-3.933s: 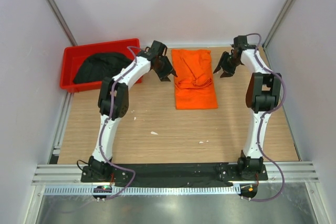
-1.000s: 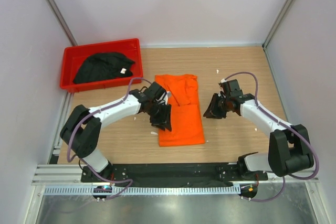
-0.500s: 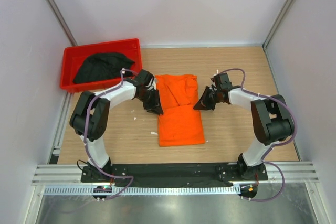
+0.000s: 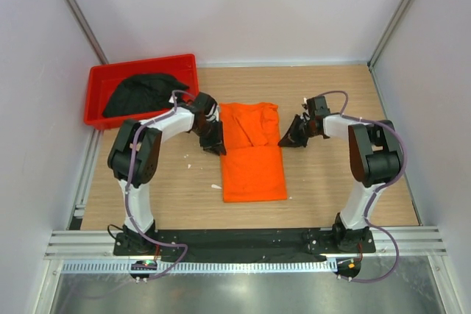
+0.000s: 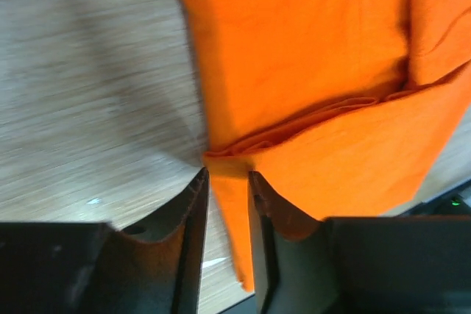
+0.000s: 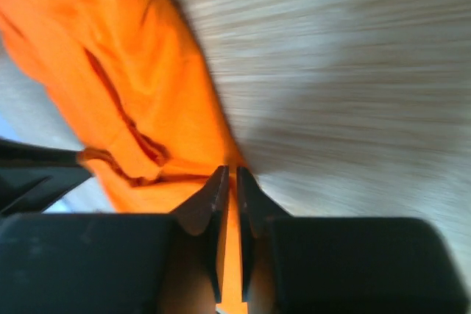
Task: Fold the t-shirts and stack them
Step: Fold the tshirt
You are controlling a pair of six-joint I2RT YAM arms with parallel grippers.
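White walls close in a wooden surface (image 4: 331, 182) in the top view. A red bin (image 4: 140, 63) sits at the far left corner, with the black t-shirt (image 4: 143, 93) heaped inside it. The orange t-shirt (image 4: 254, 163) lies flat at the middle of the surface as a long strip running from far to near, its far part creased and doubled over. The left gripper (image 4: 215, 145) is at the shirt's left edge and the right gripper (image 4: 288, 140) is at its right edge, both level with the crease.

Seen from the left wrist, wood grain (image 5: 88, 93) fills the left side and the orange t-shirt (image 5: 294, 56) the right. The left gripper (image 5: 227, 182) stands narrow, its fingers on either side of the shirt's edge where the fold line meets it, with orange cloth loose between them.

Seen from the right wrist, the surface (image 6: 353, 71) is blurred on the right and the orange t-shirt (image 6: 140, 86) is on the left. The right gripper (image 6: 229, 178) is nearly closed on the shirt's edge, with a thin sliver of orange showing between its fingers.
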